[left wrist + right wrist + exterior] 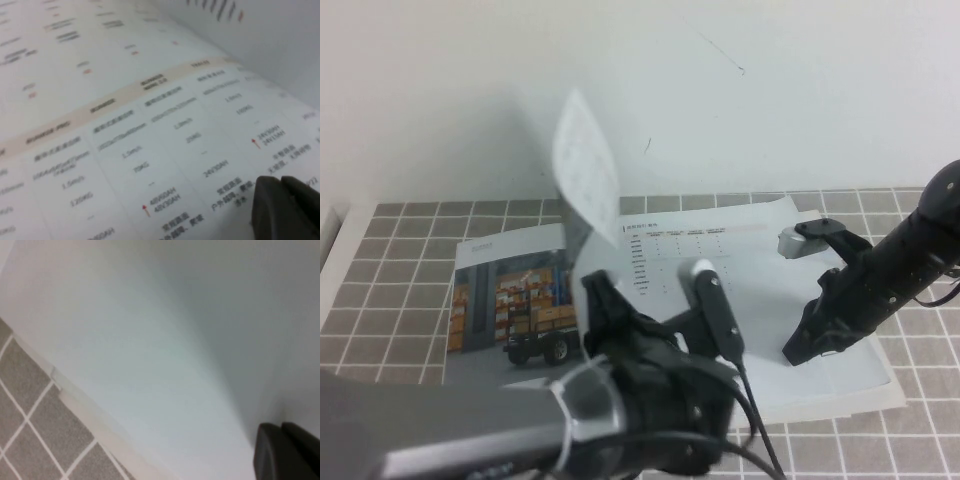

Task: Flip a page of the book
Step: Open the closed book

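Closest to us, our left gripper hangs over the middle of the open book, its two fingers closed and, as far as we can tell, gripping the edge of a page. Just behind it the page stands nearly upright above the spine, curling, its white table-printed side facing us. To its left lies the sheet with the warehouse vehicle. Our right gripper presses down on the white right-hand sheet near the book's outer edge; we cannot tell how its fingers stand. Grey tiled tabletop surrounds the book.
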